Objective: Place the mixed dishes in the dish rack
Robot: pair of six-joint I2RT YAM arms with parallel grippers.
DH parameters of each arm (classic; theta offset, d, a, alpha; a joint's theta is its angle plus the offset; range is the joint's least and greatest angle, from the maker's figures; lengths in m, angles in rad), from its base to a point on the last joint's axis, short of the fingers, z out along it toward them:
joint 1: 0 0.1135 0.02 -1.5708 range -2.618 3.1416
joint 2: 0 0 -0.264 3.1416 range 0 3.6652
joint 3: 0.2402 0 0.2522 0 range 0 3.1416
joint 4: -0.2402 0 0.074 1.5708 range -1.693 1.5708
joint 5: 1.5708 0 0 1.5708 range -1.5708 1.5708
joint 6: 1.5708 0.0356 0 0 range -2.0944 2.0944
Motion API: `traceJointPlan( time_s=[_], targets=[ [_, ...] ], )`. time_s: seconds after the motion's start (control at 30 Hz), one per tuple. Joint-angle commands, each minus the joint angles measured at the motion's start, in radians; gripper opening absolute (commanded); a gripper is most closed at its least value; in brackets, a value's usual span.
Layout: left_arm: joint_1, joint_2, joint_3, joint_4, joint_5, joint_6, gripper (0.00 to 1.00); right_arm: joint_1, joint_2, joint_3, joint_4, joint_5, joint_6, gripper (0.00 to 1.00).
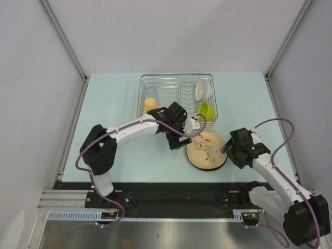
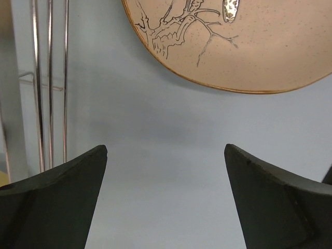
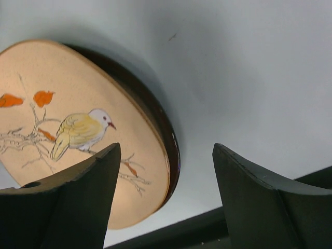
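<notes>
The chrome dish rack (image 1: 176, 83) stands at the back middle of the table. In it are a yellow-orange mug (image 1: 150, 106), a white bowl (image 1: 203, 88) on edge and a lime-green bowl (image 1: 205, 110). A beige plate (image 1: 207, 150) with a bird-and-branch drawing and a dark-brown rim lies flat in front of the rack. My left gripper (image 1: 182, 140) is open and empty at the plate's left edge (image 2: 233, 46), low over the table. My right gripper (image 1: 226, 148) is open, its jaws either side of the plate's right rim (image 3: 174, 150) without closing on it. I cannot make out the clear glass or a separate wooden plate.
The rack's wires (image 2: 49, 83) are close on the left of my left fingers. The black front rail (image 3: 207, 228) of the table runs just below the plate. Grey walls enclose the table on three sides.
</notes>
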Motion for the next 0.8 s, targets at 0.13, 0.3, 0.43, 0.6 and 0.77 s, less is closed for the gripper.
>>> traceJointPlan(
  time_s=[0.13,0.3,0.43,0.6,0.77],
  targets=[
    [-0.006,0.091,0.071,0.082,-0.041,0.078,1.0,-0.047,0.018,-0.074,0.234,-0.059,0.016,0.74],
    [-0.012,0.151,0.113,0.109,-0.061,0.075,1.0,-0.047,0.018,-0.094,0.278,-0.1,0.013,0.72],
    [-0.019,0.184,0.145,0.12,-0.065,0.061,1.0,-0.052,-0.002,-0.101,0.295,-0.125,0.008,0.69],
    [-0.024,0.198,0.164,0.129,-0.07,0.055,1.0,-0.056,-0.014,-0.112,0.301,-0.142,0.002,0.67],
    [-0.026,0.206,0.173,0.136,-0.069,0.043,1.0,-0.067,-0.009,-0.132,0.338,-0.177,0.013,0.65]
  ],
)
